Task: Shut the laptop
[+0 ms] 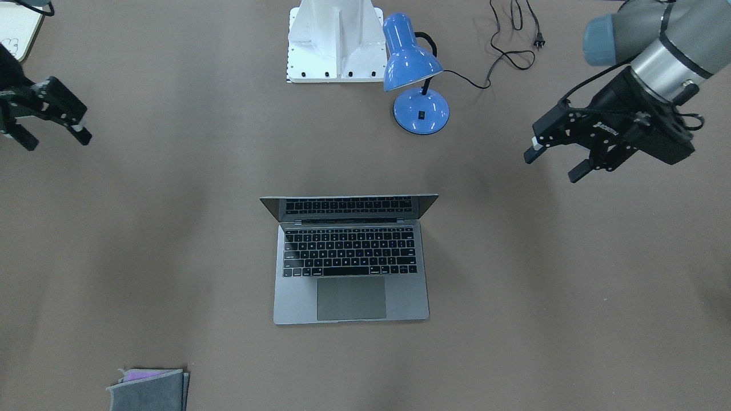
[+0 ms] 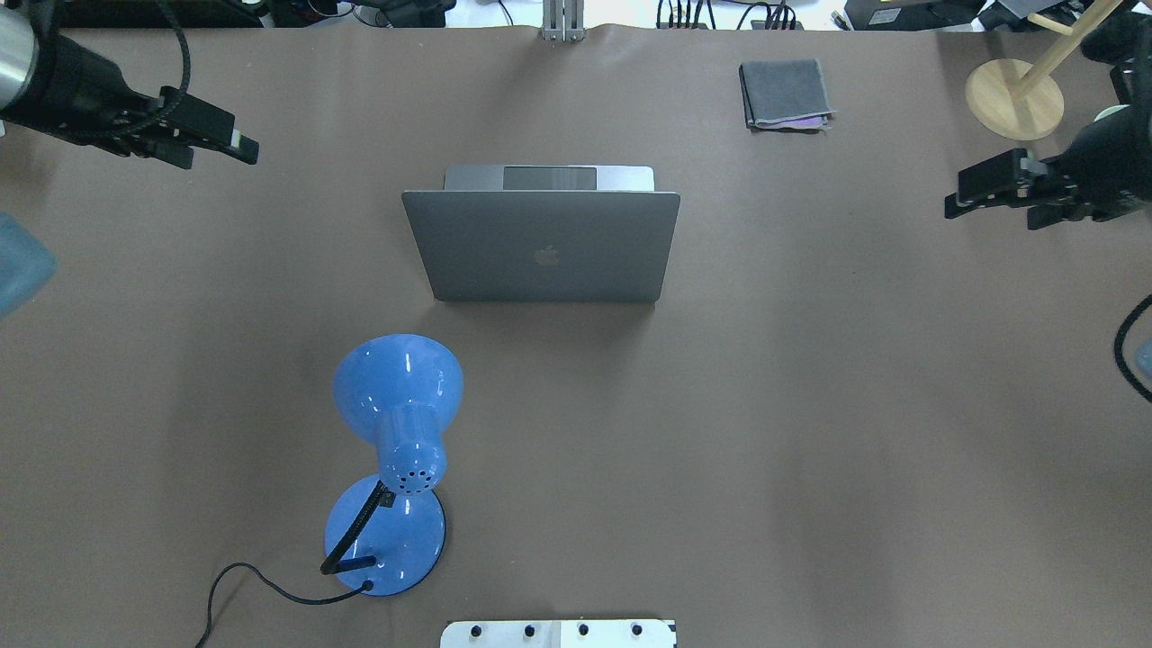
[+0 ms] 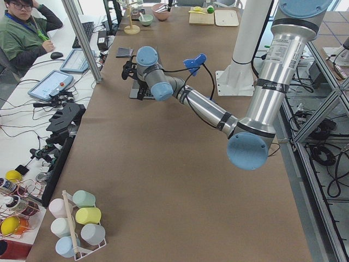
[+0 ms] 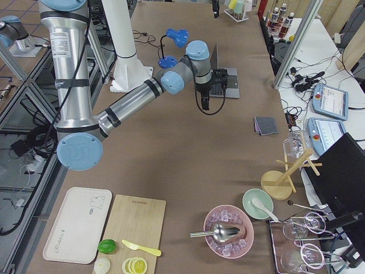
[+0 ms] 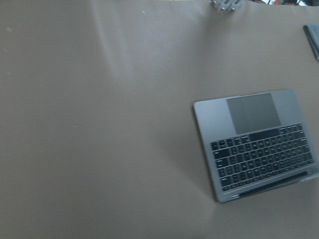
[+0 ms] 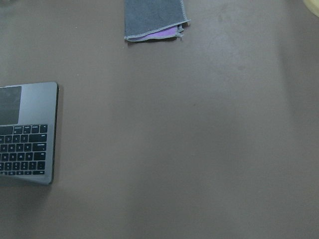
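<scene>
The silver-grey laptop (image 1: 349, 274) stands open in the middle of the table, its black keyboard and trackpad facing away from the robot. Its lid (image 2: 544, 247) with the dark apple logo leans forward over the keyboard. My left gripper (image 1: 551, 165) is open and empty, hovering well off to the laptop's side; it also shows in the overhead view (image 2: 220, 155). My right gripper (image 1: 56, 140) is open and empty, far off on the other side, and shows in the overhead view (image 2: 990, 214). The wrist views show the laptop (image 5: 254, 144) (image 6: 27, 134) from a distance.
A blue desk lamp (image 2: 396, 450) with a black cord stands between the robot base (image 1: 334, 40) and the laptop. A grey felt pouch (image 2: 785, 93) lies at the far side. A wooden stand (image 2: 1012, 99) is at the far right corner.
</scene>
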